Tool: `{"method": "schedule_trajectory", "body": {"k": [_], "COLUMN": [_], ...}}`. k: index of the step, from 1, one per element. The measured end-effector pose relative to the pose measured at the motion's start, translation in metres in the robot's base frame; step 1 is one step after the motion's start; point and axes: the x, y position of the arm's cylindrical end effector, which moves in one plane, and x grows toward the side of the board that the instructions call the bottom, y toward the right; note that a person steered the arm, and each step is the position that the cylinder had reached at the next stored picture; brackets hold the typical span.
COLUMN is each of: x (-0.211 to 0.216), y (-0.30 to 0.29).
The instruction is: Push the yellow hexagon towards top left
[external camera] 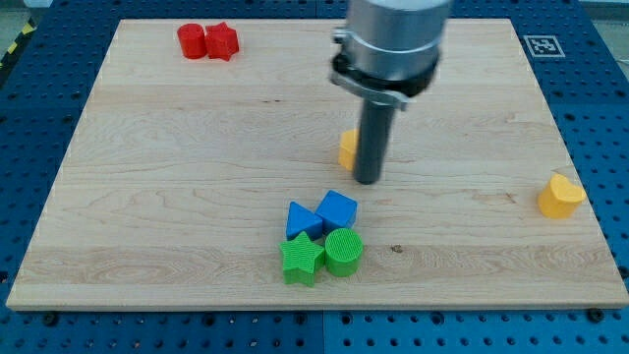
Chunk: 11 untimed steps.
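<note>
**Rod tip sits against the yellow hexagon at mid-board**

At the view's top left, close to the wooden board's (147,197) far edge, a red cylinder (191,41) and a red star (222,40) touch each other. Bare wood stretches between that pair and the centre.

Lower down, near the view's bottom edge, four blocks cluster: a blue triangle (301,220) and a blue cube (337,209) above, a green star (303,259) and a green cylinder (344,252) below, all touching or just beside one another.

The yellow hexagon (348,147) lies around mid-board, mostly hidden behind the rod. The arm carries no pincer, only the dark rod; the tip (368,181) stands just to the hexagon's right, seemingly touching it, just above and to the right of the blue cube.

Near the view's right edge, a yellow heart-like block (560,196) sits alone, with open wood between it and the rod.
</note>
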Motion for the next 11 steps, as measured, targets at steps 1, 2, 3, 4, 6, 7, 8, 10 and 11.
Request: {"method": "schedule_trajectory", "body": {"k": [1,2,3,4,6,7,8,10,11], "x": [-0.036,-0.046,-0.046,-0.044,-0.07,-0.072,-0.085,-0.087,-0.087], "y": [-0.015,-0.007,0.009,0.04,0.021,0.02,0.016,-0.008,-0.009]}}
